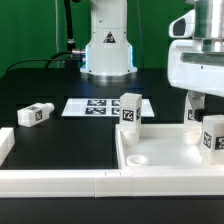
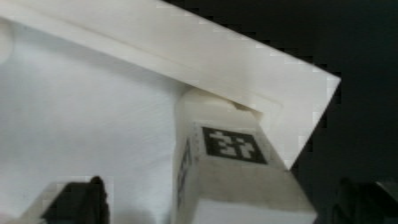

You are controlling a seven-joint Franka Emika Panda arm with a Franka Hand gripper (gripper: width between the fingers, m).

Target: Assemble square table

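Observation:
The white square panel [image 1: 170,150] lies at the exterior view's right, with a raised rim and an open round socket [image 1: 138,158] in its near corner. One tag-marked leg post [image 1: 130,110] stands upright at the panel's far left corner. A second leg post [image 1: 212,135] stands at the right corner under my gripper [image 1: 205,118]. In the wrist view that leg post [image 2: 231,150] rises from the panel's corner [image 2: 267,75]. It lies between my dark fingertips [image 2: 75,200], with a gap on each side. The gripper [image 2: 217,195] is open and holds nothing.
A third leg post [image 1: 35,115] lies on its side on the black table at the exterior view's left. The marker board [image 1: 95,106] lies flat behind the panel. Long white rails [image 1: 60,180] run along the front edge, and the robot's base [image 1: 107,50] stands at the back.

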